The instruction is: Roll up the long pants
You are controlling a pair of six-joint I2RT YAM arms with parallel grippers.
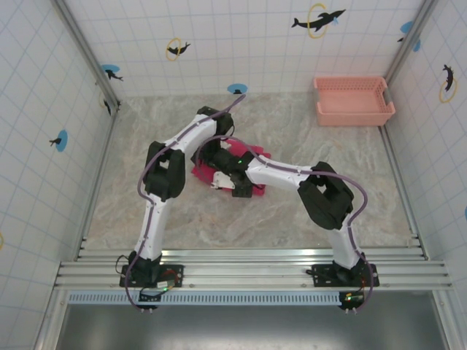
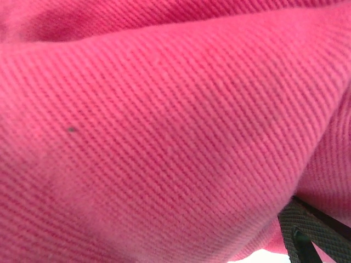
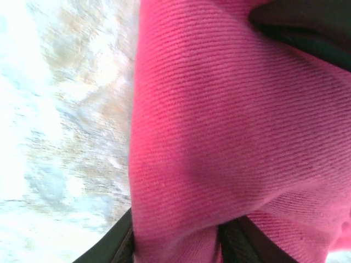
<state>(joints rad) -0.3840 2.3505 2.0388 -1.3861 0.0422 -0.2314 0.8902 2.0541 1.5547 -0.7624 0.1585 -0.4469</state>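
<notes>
The long pants (image 1: 198,173) lie bunched in a compact magenta-red heap at the middle of the table, mostly covered by both arms. My left gripper (image 1: 221,154) is pressed down into the heap from the far side. In the left wrist view the pants (image 2: 164,137) sit right against the lens and one dark finger (image 2: 307,235) shows at the lower right; the other finger is hidden. My right gripper (image 1: 228,181) is at the heap's near edge. In its wrist view a thick fold of the pants (image 3: 219,120) fills the gap between both dark fingers (image 3: 112,246).
A pale salmon-pink slotted basket (image 1: 353,100) stands at the back right corner. Bare marbled table (image 1: 131,211) surrounds the heap on all sides. Tiled walls close in the left, right and back, and a metal rail (image 1: 248,271) runs along the near edge.
</notes>
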